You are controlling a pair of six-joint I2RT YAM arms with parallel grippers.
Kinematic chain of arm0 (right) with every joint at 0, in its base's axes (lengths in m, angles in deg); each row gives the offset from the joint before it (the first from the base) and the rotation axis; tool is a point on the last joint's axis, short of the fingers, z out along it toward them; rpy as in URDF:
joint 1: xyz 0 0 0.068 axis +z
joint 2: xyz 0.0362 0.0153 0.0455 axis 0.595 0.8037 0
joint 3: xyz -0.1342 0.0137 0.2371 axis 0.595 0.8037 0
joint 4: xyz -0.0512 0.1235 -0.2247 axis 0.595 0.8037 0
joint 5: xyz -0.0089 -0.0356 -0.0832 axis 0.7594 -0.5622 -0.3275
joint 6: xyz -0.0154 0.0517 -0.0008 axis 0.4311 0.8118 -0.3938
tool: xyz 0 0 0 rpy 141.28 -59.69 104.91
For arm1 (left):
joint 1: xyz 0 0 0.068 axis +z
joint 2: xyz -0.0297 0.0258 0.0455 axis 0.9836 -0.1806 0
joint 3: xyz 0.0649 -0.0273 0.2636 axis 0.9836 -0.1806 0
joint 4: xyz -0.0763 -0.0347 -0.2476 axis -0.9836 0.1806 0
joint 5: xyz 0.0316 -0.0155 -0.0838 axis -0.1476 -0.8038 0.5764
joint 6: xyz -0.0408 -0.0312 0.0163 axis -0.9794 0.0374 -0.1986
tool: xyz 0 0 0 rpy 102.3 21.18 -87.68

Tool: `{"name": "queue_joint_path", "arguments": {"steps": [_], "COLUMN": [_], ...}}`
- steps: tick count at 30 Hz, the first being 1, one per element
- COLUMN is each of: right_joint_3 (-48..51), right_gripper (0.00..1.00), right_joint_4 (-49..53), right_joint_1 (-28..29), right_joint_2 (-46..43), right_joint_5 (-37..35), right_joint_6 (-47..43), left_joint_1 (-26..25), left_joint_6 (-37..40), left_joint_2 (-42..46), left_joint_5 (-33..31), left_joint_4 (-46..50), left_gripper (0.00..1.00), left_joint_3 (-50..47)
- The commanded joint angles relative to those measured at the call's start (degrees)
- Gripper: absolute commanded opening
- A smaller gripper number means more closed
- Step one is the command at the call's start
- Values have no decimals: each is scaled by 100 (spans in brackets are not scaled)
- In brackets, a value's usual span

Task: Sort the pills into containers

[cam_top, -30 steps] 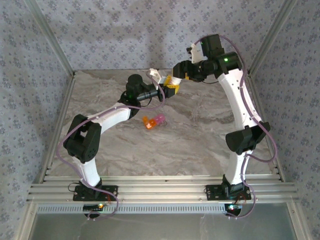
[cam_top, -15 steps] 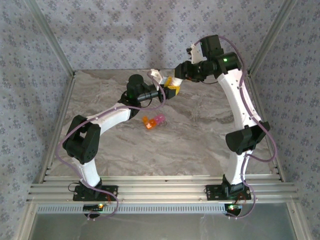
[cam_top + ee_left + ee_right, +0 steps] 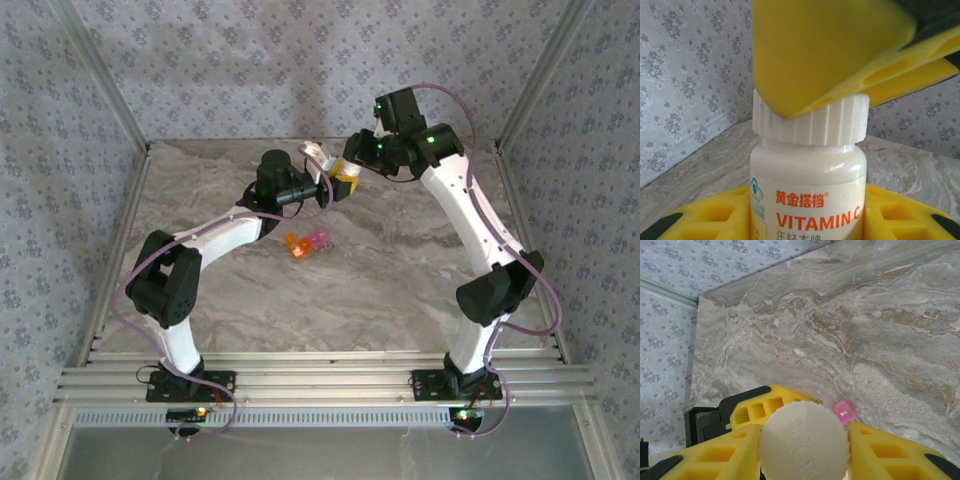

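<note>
left gripper [image 3: 807, 217] is clamping the bottle [image 3: 807, 192] by its body. Its yellow fingers are sitting either side of the label, and the bottle is standing upright with the cap [image 3: 810, 122] on top. right gripper [image 3: 803, 436] is sitting over it from above and pinching the cap: in its wrist view both yellow fingers are pressing flush against the cap's sides.

Key relation: the bottle's long axis is running vertically, at a slant to the right wrist's line of sight. So I'm reading the next move as a twist about that axis, with the left holding the body against the torque. The cap is not off yet, and the pills are presumably inside.

The containers [image 3: 307, 241] are lying on the marble-patterned table [image 3: 420, 270], below the bottle and toward the arm bases, apart from both grippers. The strip's long axis is running roughly left-right, with the orange cell at the left end and pink at the right. The left arm's forearm is passing closest, and the left gripper is looking slightly nearer, though not by much. From the right wrist, a pink compartment [image 3: 844, 412] is peeking past the cap's edge.

Materials:
- Cap: white plastic, ribbed around the rim, faint embossing on top.
- Bottle: smooth glossy white with orange print — likely slippery.
- Fingers: yellow, with hollow cells.
- Containers: translucent plastic; I can't tell whether the lids are open.
</note>
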Motion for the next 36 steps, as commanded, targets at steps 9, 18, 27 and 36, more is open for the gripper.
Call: {"name": "queue_joint_path", "arguments": {"steps": [9,18,27,36], "right_joint_3": [127,859,-188,-866], "right_gripper": [68,78,79,76], "right_joint_4": [-160,-1018,-188,371], "right_joint_1": [-427,-1060,-1233,-1005], "right_joint_2": [-425,-973,-244,291], "right_joint_5": [914,2249,2611,2531], "right_joint_6": [61,-732,-2170,-2431], "left_joint_1": [-48,-21,20,27], "left_joint_6": [168,143,-5,-67], "left_joint_2": [2,-6,-27,-68], "left_joint_5": [-87,187,609,665], "left_joint_4": [-611,-561,-435,-418], "left_gripper": [0,0,0,0], "left_joint_3": [287,320,461,489]}}
